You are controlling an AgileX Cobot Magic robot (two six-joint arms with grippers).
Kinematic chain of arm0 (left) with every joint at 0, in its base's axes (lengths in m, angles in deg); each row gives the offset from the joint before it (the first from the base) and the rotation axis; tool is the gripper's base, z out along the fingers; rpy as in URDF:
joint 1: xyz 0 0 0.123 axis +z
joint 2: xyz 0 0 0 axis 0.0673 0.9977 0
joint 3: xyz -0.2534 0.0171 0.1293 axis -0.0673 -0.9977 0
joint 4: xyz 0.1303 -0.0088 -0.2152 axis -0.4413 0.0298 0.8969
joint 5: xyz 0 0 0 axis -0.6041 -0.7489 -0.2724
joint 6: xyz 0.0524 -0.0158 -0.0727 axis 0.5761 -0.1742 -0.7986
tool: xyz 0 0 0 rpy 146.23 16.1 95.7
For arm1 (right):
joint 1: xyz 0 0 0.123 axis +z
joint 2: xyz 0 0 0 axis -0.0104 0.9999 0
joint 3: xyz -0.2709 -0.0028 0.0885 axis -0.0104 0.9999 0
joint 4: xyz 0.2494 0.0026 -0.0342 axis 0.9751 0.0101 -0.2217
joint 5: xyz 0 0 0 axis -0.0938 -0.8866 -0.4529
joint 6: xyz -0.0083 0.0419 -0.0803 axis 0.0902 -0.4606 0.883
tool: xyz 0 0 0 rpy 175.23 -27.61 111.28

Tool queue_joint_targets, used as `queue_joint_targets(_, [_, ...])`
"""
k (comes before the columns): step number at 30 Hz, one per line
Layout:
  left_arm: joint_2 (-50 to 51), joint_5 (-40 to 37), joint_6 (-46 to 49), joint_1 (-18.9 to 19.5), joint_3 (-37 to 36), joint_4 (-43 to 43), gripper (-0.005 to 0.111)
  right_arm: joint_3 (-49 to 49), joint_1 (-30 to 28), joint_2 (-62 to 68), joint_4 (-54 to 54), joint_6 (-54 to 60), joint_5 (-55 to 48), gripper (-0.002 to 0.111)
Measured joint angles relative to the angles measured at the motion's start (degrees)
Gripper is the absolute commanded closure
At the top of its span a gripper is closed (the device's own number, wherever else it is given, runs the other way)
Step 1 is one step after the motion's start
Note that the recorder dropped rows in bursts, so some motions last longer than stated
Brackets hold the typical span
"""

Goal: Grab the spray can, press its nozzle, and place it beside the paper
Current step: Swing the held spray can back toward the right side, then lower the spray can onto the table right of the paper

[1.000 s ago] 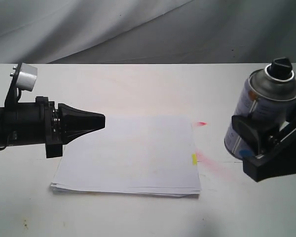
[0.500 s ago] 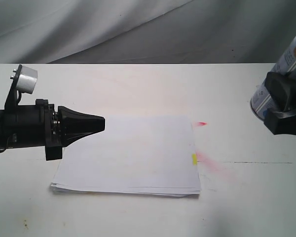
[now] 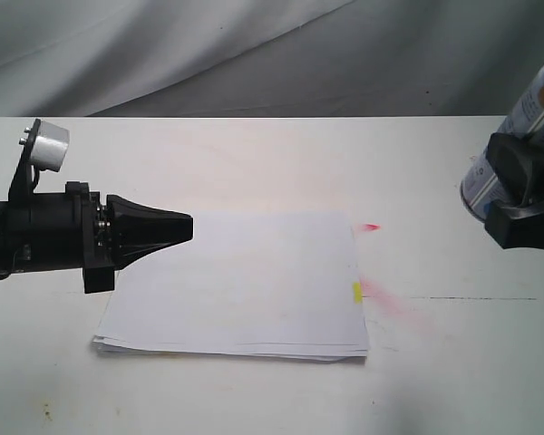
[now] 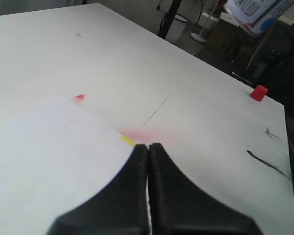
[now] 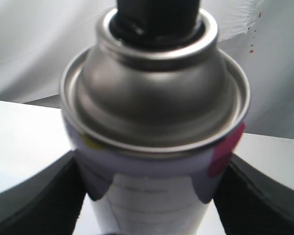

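The silver spray can hangs tilted above the table at the far right, partly cut off by the frame edge. My right gripper is shut on its body. In the right wrist view both black fingers clamp the can below its shoulder, and the black nozzle is bare. The can also shows far off in the left wrist view. The white paper with its yellow tab lies flat mid-table. My left gripper hovers shut and empty over the paper's left side, its tips pointing toward the tab.
Red spray marks and a pink smear stain the table right of the paper. A thin dark line runs along the table. A small red cap sits near the table's edge. Grey cloth hangs behind.
A second ago the can was already held tilted well above the table in the right gripper; it was lifted up and to the right, then stayed still. The left arm has not moved.
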Motion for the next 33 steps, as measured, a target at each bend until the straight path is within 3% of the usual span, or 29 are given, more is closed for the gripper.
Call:
queue_joint_targets(9, [0.0, 0.0, 0.0, 0.0, 0.0, 0.0, 0.107, 0.0, 0.0, 0.0, 0.0, 3.0, 0.5, 0.108])
queue_joint_targets(14, [0.0, 0.0, 0.0, 0.0, 0.0, 0.0, 0.107, -9.2, -0.8, 0.0, 13.0, 27.1, 0.9, 0.108])
queue_joint_targets(20, [0.0, 0.0, 0.0, 0.0, 0.0, 0.0, 0.107, -14.3, -12.2, 0.0, 27.8, 47.7, 15.2, 0.108])
queue_joint_targets(24, [0.0, 0.0, 0.0, 0.0, 0.0, 0.0, 0.107, -14.5, -22.7, 0.8, 46.6, 68.8, 24.6, 0.108])
queue_joint_targets(33, [0.0, 0.0, 0.0, 0.0, 0.0, 0.0, 0.107, -6.8, -31.6, 9.8, 62.7, 78.6, 46.7, 0.108])
